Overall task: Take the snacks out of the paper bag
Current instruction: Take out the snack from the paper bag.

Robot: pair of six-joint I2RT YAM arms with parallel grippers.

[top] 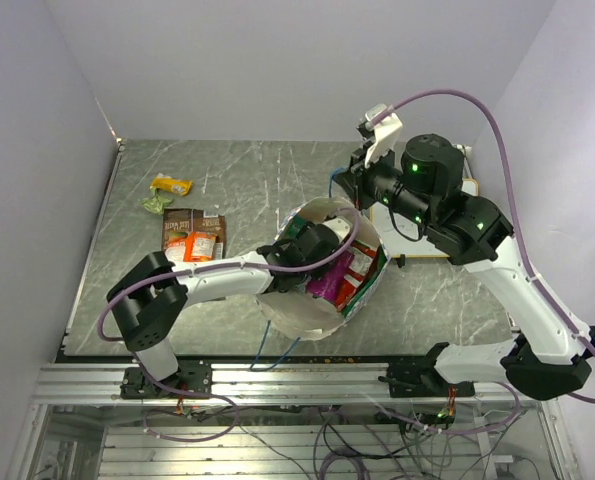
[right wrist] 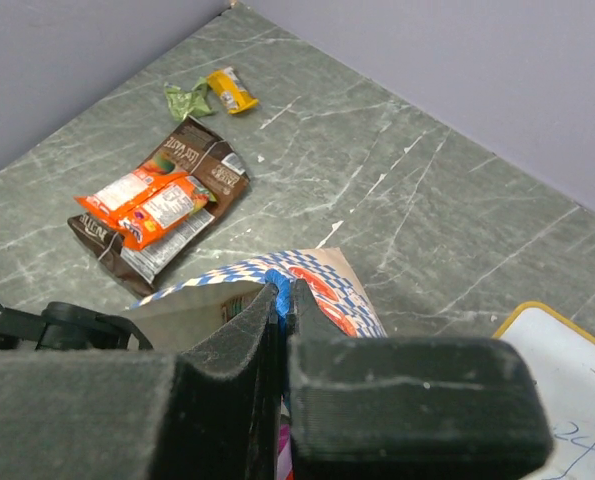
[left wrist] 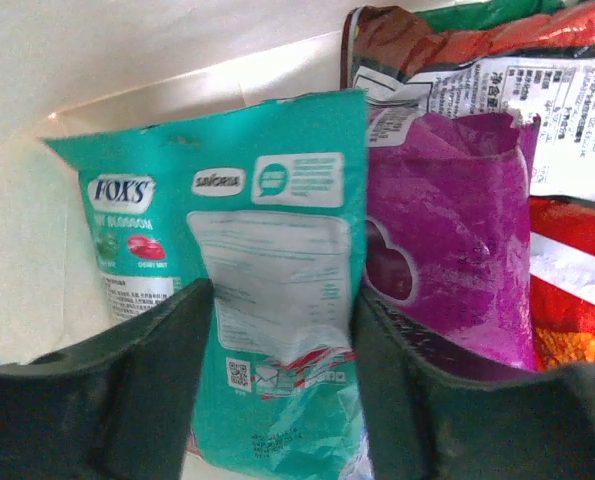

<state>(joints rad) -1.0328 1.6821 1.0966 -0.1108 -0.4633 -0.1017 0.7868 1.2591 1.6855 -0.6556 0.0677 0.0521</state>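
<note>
The paper bag (top: 295, 312) stands upright mid-table with its mouth held open. My left gripper (left wrist: 282, 300) is inside it, open. Its fingers (left wrist: 167, 360) flank a teal Fox's packet (left wrist: 267, 270) without closing on it. A magenta-purple packet (left wrist: 447, 250) and red packets (left wrist: 567, 290) lie to the right of it. My right gripper (right wrist: 285, 290) is shut on the bag's blue cord handle at the checked rim (right wrist: 327, 290); it shows in the top view (top: 339, 190) too.
Snacks lie on the table at the far left: a yellow packet (top: 171, 184), a green one (top: 155, 203), dark brown packets (top: 187, 225) and orange ones (top: 199, 245). A small whiteboard (right wrist: 567, 370) lies at the right, under my right arm.
</note>
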